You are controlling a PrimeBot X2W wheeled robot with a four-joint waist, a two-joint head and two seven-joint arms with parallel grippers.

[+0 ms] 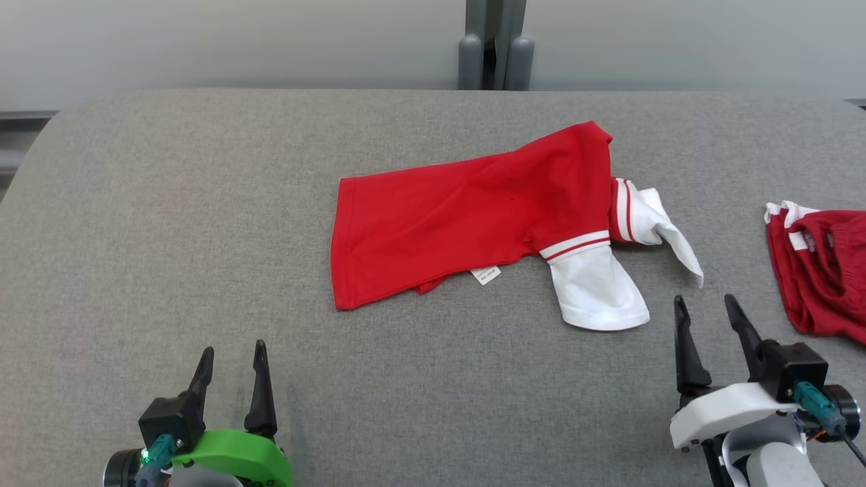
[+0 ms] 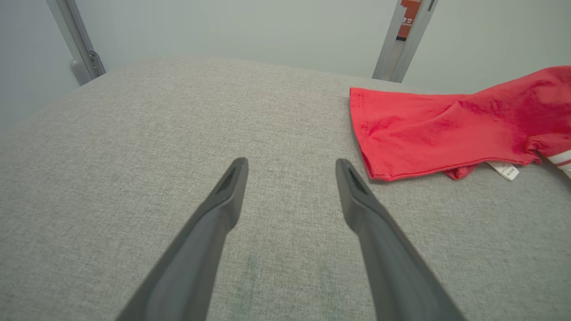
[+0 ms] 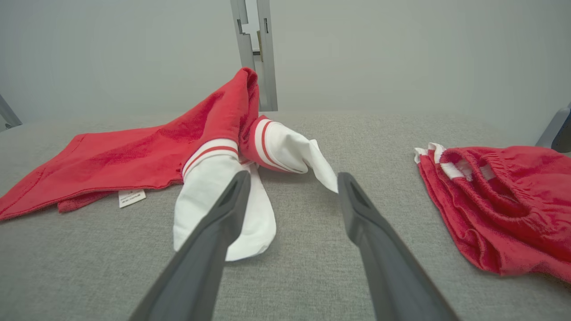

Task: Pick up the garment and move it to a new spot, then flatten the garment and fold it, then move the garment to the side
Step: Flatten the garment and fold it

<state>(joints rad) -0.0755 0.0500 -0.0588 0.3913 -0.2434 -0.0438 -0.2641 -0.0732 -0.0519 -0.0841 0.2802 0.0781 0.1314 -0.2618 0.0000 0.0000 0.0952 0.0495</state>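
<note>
Shirt point(image 1: 473, 216) lies mid-frame on worktop point(image 1: 169, 237), long axis left to right, sleeves point(image 1: 595, 291) pointing right. Left pincer point(image 1: 233, 346) and right pincer point(image 1: 703, 297) both spread, empty.

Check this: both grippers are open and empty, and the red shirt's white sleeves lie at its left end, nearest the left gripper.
One thing is wrong. The shirt has its white sleeves at its right end, nearest the right gripper, as the head view shows. The rest holds: the left gripper and the right one are open and empty.
</note>
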